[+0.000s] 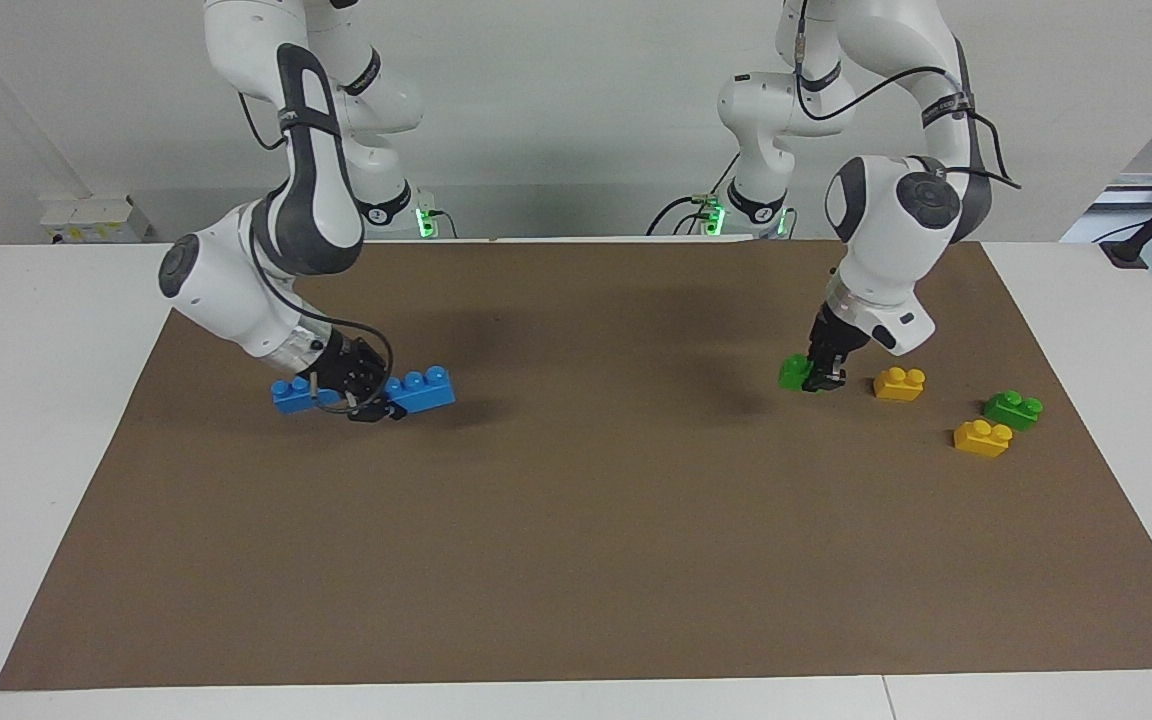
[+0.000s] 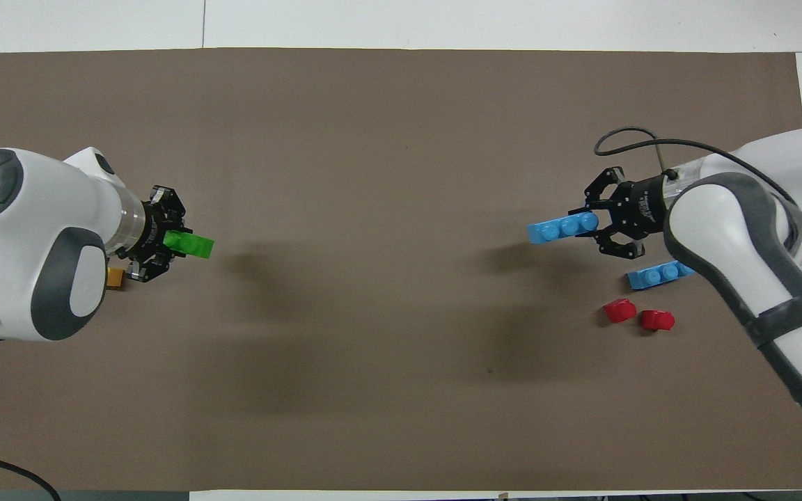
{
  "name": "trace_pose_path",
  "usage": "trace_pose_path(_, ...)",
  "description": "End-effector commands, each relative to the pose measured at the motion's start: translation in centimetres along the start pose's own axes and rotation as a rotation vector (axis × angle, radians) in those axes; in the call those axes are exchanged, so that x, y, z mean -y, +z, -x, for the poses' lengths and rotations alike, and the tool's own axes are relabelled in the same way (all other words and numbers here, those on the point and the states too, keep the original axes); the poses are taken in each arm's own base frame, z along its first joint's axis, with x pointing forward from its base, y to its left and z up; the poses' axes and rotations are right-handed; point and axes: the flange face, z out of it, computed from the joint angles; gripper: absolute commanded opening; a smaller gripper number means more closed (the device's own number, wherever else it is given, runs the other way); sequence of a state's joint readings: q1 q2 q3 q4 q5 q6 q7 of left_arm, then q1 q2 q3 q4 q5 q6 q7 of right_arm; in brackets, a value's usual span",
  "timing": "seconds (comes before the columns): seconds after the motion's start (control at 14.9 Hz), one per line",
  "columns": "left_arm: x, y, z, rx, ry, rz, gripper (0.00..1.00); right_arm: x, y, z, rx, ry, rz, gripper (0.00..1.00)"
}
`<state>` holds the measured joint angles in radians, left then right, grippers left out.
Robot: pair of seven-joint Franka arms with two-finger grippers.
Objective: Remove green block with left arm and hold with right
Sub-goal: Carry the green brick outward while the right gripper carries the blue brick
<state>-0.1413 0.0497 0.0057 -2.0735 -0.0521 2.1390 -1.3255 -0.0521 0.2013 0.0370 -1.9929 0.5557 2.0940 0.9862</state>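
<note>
My left gripper (image 1: pixel 818 378) is shut on a green block (image 1: pixel 792 370) with two studs and holds it well above the brown mat (image 1: pixel 576 520), beside a yellow brick (image 1: pixel 899 383). In the overhead view the left gripper (image 2: pixel 173 243) grips one end of the green block (image 2: pixel 193 244). My right gripper (image 1: pixel 374 400) is shut on a blue three-stud brick (image 1: pixel 422 390), well above the mat toward the right arm's end. It also shows in the overhead view (image 2: pixel 594 229), holding the blue brick (image 2: pixel 561 228).
A second blue brick (image 1: pixel 294 393) lies on the mat by the right gripper. Two red pieces (image 2: pixel 619 309) lie nearer the robots than it. A second green brick (image 1: pixel 1013 408) and another yellow brick (image 1: pixel 982 437) lie toward the left arm's end.
</note>
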Motion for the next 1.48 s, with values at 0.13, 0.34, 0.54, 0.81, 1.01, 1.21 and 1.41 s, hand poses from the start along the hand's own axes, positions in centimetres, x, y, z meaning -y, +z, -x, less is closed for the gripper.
trace_pose_path(0.13, 2.0, -0.1, -7.7, -0.015, 0.151, 0.028, 0.00, -1.2, 2.1, -6.1, 0.012, -0.056, 0.038, 0.00)
trace_pose_path(0.34, 2.4, 0.9, -10.6, -0.026, 0.228, 0.038, 0.00, -2.0, 3.1, -7.1, 0.007, -0.038, 0.043, 0.00)
trace_pose_path(0.54, 1.8, 2.3, -11.6, -0.046, 0.268, 0.064, 0.00, -3.0, 3.5, -9.2, 0.000, -0.038, 0.036, 0.00)
trace_pose_path(0.81, 1.0, 3.6, -13.0, -0.055, 0.333, 0.069, 0.00, -3.8, 4.0, -10.8, -0.014, -0.020, 0.027, 0.00)
trace_pose_path(1.01, 0.6, 4.0, -12.4, -0.057, 0.357, 0.072, 0.00, -4.1, 4.3, -11.0, -0.026, -0.014, 0.021, 0.00)
trace_pose_path(1.21, 0.3, 5.0, -12.5, -0.053, 0.366, 0.066, 0.00, -3.7, 4.6, -10.4, -0.029, -0.002, 0.023, 0.00)
trace_pose_path(1.41, 0.0, 6.7, -12.7, -0.051, 0.357, 0.062, 0.00, -3.5, 5.1, -9.8, -0.049, 0.030, 0.011, 0.00)
